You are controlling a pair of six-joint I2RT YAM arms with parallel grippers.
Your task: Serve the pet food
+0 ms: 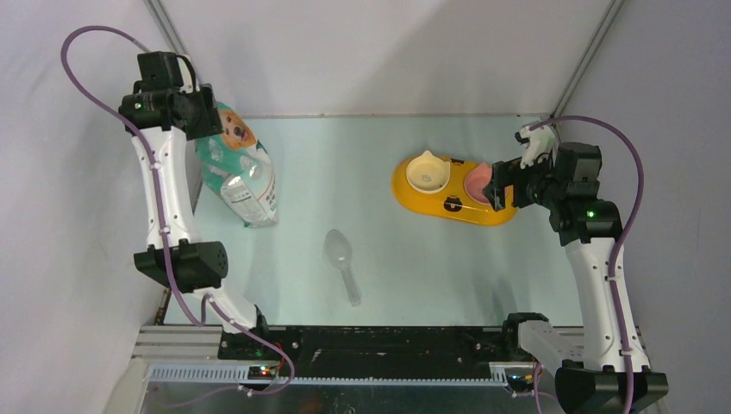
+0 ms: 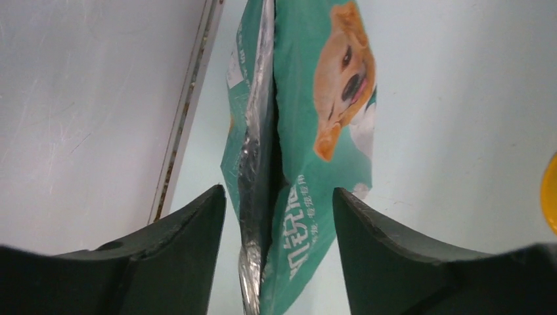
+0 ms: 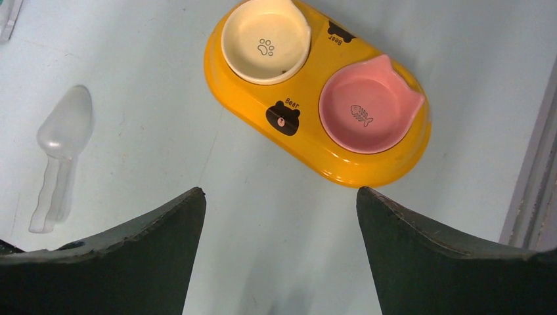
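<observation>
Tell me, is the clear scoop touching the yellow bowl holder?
Apart. The top view shows the clear scoop lying alone, with a wide strip of bare table between it and the yellow bowl holder.

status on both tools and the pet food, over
Left tool open, pet food bag top between the jaws, not clamped. Right tool open near feeder, feeder empty. Scoop lies apart, nothing in the way.

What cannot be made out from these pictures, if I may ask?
- Pet food: unseen in every view; the bag hides it.
- Bag's near end: left wrist view, cut off by the bottom edge.
- Bag's small print: top view, too small.
- Left gripper: top view, fingertips under its own wrist.
</observation>
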